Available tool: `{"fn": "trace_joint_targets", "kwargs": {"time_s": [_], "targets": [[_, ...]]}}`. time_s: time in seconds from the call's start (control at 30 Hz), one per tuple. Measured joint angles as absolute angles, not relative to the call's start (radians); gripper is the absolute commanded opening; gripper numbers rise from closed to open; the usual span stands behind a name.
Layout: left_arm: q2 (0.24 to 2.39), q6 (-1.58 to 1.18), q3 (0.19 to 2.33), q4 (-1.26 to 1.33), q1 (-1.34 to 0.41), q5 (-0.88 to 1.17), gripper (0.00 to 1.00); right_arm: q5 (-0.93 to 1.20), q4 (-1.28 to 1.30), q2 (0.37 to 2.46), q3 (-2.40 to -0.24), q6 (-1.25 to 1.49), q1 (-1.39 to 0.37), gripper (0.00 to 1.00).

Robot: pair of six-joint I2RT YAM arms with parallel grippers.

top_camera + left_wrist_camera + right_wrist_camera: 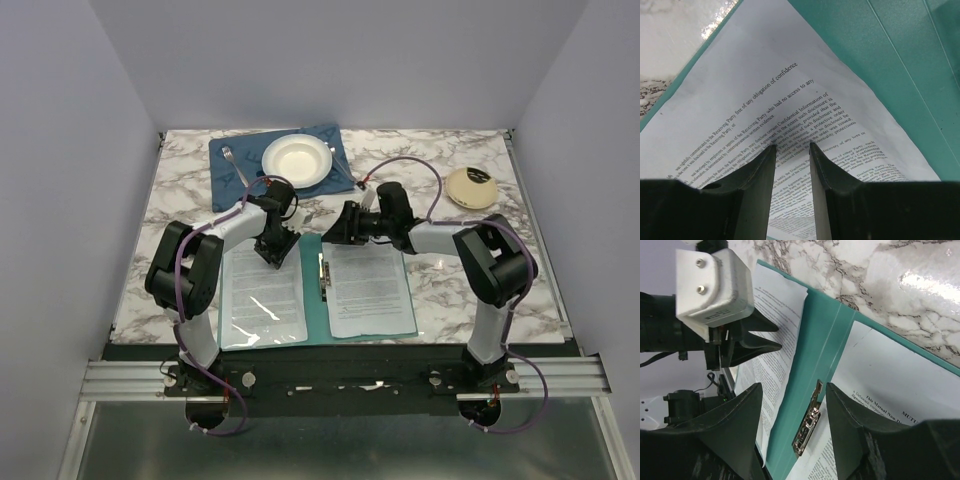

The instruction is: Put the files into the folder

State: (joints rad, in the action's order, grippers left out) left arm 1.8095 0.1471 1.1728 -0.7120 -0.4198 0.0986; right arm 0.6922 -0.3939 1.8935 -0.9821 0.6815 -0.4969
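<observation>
The teal folder [312, 290] lies open on the marble table. White printed files lie on both halves: one sheet [260, 295] on the left, another [365, 285] on the right beside the metal clip [323, 275]. My left gripper [272, 255] points down at the top of the left sheet. In the left wrist view its fingers [792, 146] stand apart with their tips at the printed paper [765, 100], and teal folder [890, 60] shows beyond. My right gripper [794, 385] is open over the spine, its fingers above and behind the clip [808, 422].
A dark blue placemat [232, 172] at the back carries a white bowl [297, 158] and a fork [233, 162]. A round tan object [472, 187] sits at the back right. Grey walls close in the table on three sides.
</observation>
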Motion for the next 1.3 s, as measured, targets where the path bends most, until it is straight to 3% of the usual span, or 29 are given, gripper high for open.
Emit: {"fn": "trace_joint_targets", "kwargs": {"time_s": [0.67,1.3], "targets": [[1.811,0.157,1.174,-0.712,-0.414,0.095,0.41,0.698,-0.331,2.018,-1.061,0.641,-0.547,0.59],[1.810,0.160,1.175,-0.713,-0.414,0.088,0.41,0.738,-0.431,2.035,-1.047,0.714,-0.569,0.56]]}}
